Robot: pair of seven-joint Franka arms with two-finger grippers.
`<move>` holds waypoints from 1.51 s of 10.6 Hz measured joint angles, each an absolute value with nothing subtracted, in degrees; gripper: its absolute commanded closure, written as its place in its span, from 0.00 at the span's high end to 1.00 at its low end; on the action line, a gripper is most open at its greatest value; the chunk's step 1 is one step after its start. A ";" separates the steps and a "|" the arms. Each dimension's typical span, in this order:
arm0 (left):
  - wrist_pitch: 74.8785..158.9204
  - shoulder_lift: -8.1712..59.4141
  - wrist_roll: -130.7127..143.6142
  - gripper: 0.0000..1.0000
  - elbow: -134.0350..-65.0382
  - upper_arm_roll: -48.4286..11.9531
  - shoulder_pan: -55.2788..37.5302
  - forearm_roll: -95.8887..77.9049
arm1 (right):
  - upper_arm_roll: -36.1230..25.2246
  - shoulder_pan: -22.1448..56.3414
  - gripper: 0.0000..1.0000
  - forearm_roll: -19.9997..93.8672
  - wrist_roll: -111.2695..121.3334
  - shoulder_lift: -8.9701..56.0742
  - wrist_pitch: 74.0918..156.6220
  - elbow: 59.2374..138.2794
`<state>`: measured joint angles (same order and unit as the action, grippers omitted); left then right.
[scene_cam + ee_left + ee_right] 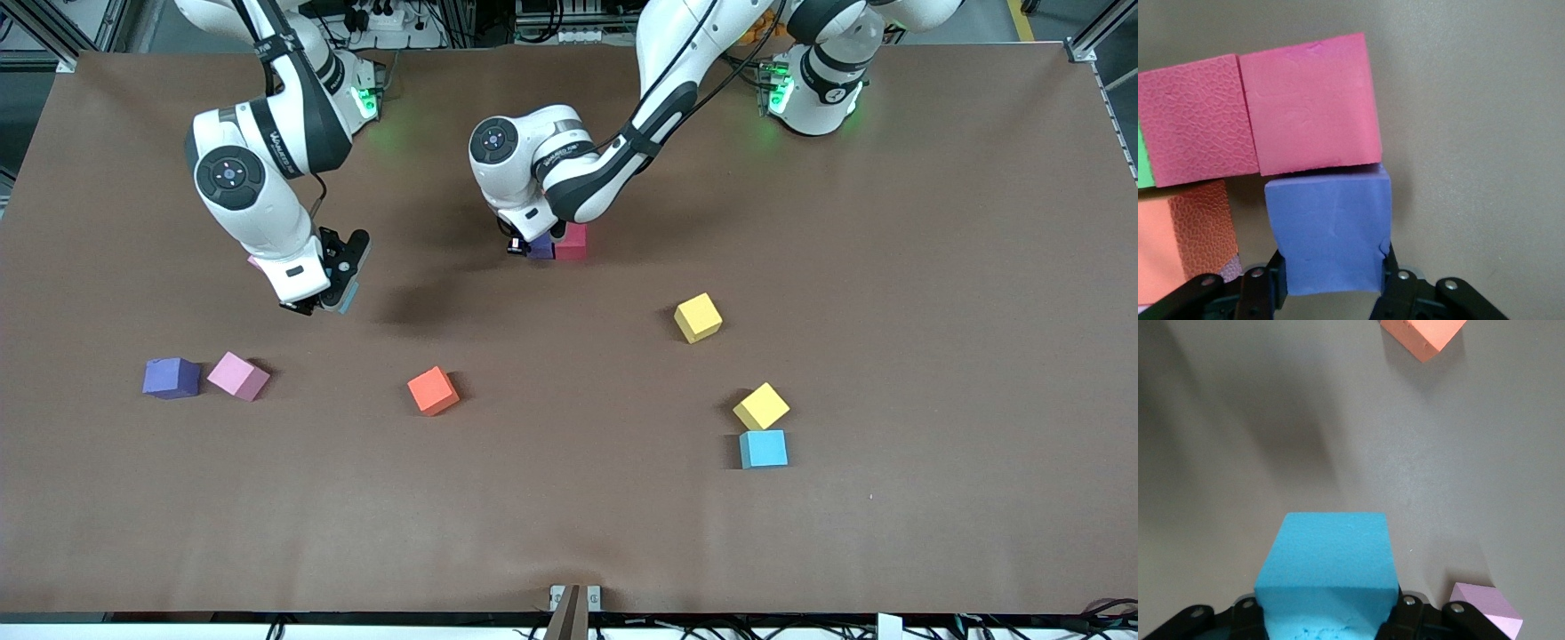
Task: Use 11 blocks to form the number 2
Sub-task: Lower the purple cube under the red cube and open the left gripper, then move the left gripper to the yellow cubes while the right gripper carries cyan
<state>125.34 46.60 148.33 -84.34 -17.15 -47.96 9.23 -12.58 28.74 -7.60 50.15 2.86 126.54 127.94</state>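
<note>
Front view, closest to the camera: a light blue block (763,449) lies on the brown table (569,533), touching a yellow block (761,405). Both sit toward the left arm's end from the loose orange block (433,390). A purple block (171,378) and a pink block (237,375) lie side by side, toward the right arm's end from that orange block. Another yellow block (698,317) lies farther from the camera than the orange block.

The right gripper (333,289) hangs over bare table and pinches a second light blue block (1328,567) tight.

Farthest from the camera, well past the orange block, the number 2 (570,242) is already partly built. The left wrist view shows two red blocks (1308,103) touching in a row, with a sliver of green (1143,167) and an orange cube (1185,233) beside them. The left gripper (1331,287) squeezes a purple cube (1331,233) whose edge meets the end red block.

I think this cube is being set in place. To do it well, it should be kept straight, pressed flat on the table and snug against the red one. The fingers should then open slowly, so no block gets bumped.
</note>
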 measured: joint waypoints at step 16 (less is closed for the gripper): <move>114.38 37.55 136.90 1.00 -83.20 -16.93 -40.64 9.22 | -12.58 30.53 0.33 -7.58 50.08 2.91 127.20 127.82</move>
